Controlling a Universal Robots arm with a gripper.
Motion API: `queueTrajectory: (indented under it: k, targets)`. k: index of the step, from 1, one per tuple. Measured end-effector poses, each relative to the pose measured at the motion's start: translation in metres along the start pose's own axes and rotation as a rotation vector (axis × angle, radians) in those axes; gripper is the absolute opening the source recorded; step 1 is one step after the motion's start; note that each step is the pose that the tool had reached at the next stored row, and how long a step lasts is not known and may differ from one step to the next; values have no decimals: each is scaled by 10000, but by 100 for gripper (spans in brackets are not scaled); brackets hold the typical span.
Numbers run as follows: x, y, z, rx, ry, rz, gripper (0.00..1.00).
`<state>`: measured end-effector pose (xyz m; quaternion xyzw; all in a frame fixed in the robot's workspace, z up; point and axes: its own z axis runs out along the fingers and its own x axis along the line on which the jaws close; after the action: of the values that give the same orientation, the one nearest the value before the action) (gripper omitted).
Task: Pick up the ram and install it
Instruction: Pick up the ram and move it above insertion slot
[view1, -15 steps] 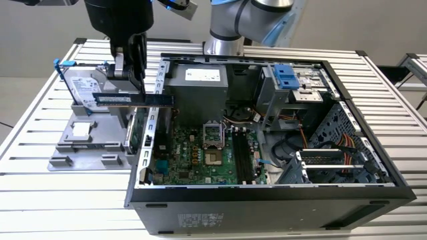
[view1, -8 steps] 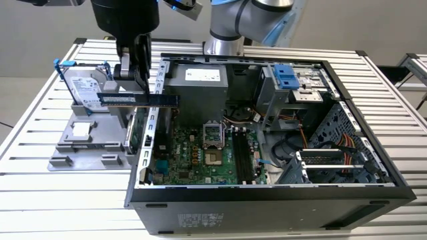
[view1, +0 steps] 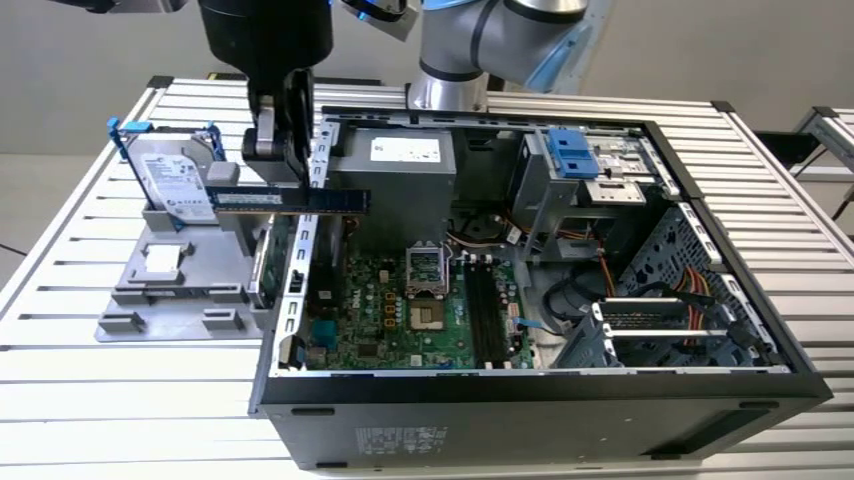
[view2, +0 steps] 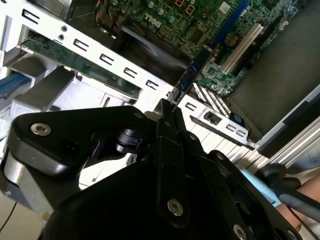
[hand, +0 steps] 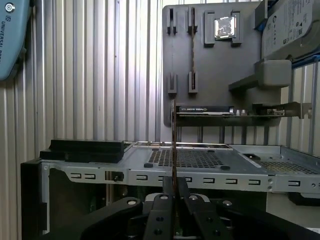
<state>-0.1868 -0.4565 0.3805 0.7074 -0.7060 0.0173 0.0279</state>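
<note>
Right now the gripper (view1: 283, 180) is clamped on the ram (view1: 334, 198) near mid-length, fingers closed down to the board's thickness. Ram hangs level over the case (view1: 534, 395) wall on the exterior view's left, well apart from the black slots (view1: 483, 310) inside the case. Its long axis looks crosswise to them.

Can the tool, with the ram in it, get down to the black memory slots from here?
Probably yes. The tool, shut on the ram, hangs above the case wall; the black slots lie open from above, with no cable seen across them.
</note>
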Motion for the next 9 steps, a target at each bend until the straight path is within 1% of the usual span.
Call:
queueTrajectory:
  k: [9]
  targets:
    - [0,-95,-2,-1,1,0,0]
